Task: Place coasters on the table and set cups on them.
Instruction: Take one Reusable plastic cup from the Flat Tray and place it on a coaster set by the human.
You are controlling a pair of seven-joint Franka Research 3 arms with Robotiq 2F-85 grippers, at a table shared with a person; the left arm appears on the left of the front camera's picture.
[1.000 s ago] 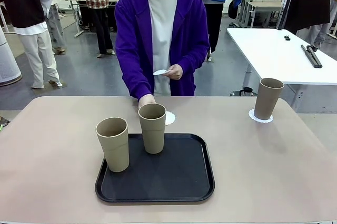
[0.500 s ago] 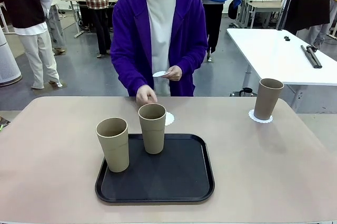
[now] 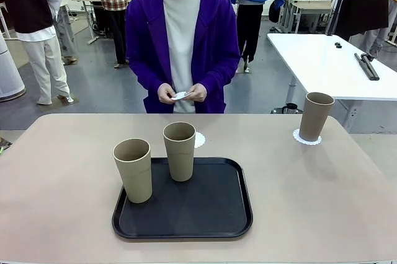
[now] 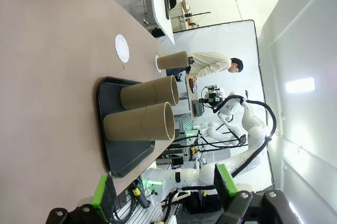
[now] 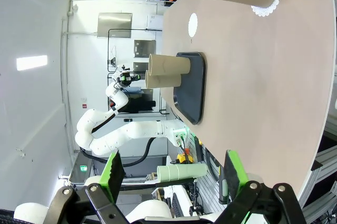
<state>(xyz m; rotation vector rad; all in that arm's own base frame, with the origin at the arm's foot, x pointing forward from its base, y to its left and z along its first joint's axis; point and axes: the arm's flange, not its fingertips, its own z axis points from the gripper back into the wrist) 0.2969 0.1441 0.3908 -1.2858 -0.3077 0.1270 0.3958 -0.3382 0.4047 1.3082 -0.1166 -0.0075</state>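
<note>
Plainly, the table (image 3: 310,202) is half set: tray (image 3: 211,217) at 6 o'clock carries two cups (image 3: 180,152), one cup (image 3: 315,116) tops a coaster (image 3: 306,140) at 2, a bare coaster (image 3: 200,139) waits at 12, the person's hands (image 3: 200,93) hold the third coaster (image 3: 180,96); my left gripper (image 4: 163,188) and right gripper (image 5: 174,175) gape empty.

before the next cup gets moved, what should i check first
1. Bare coaster behind the tray free for a cup: ok.
2. Left cup and middle cup upright on the tray: ok.
3. Right cup seated on its coaster: ok.
4. Third coaster laid on the table: not ok, it is in the person's hands.
5. Left gripper open and empty: ok.
6. Right gripper open and empty: ok.
</note>
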